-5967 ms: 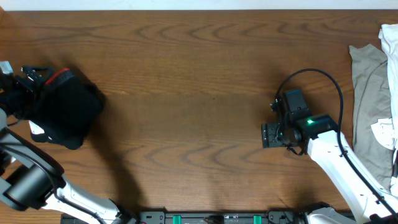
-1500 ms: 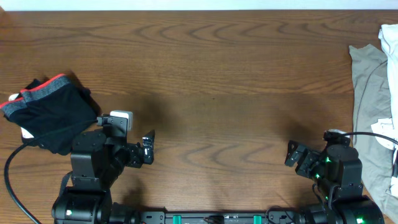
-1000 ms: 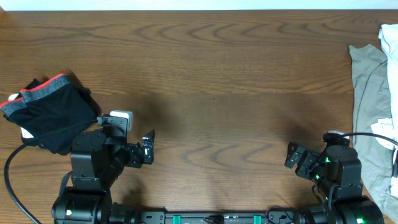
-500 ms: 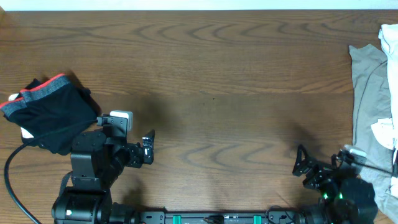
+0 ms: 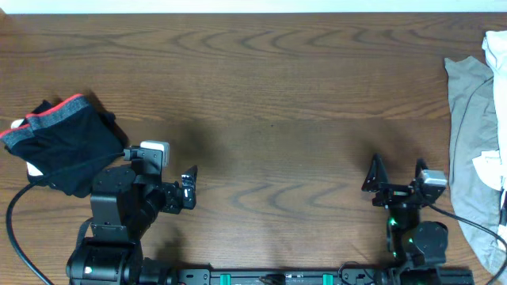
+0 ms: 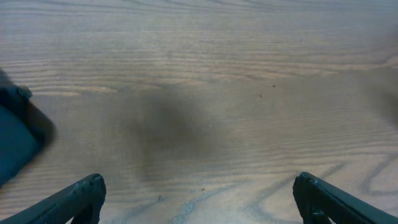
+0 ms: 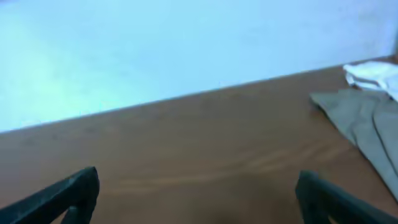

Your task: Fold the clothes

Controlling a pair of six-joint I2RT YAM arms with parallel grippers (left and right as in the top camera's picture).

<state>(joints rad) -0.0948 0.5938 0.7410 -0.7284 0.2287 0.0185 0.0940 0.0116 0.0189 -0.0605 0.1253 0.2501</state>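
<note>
The black pants (image 5: 67,150) lie folded in a bundle at the table's left, grey-and-red waistband on top; a dark edge of them shows in the left wrist view (image 6: 15,140). A grey-beige top (image 5: 471,119) lies spread at the right edge, also in the right wrist view (image 7: 364,121), with a white garment (image 5: 495,47) beside it. My left gripper (image 5: 188,188) is open and empty near the front edge, right of the pants; its fingertips frame bare wood (image 6: 199,202). My right gripper (image 5: 394,176) is open and empty at the front right, tilted toward the far wall (image 7: 198,198).
The wooden table (image 5: 269,103) stretches between the two garment piles. A pale wall (image 7: 155,50) rises behind the far table edge. A black cable (image 5: 16,218) loops beside the left arm's base.
The left arm has let go of the pants and drawn back to the front edge. The right arm has also retreated to the front and has just swung upright, facing the far wall.
</note>
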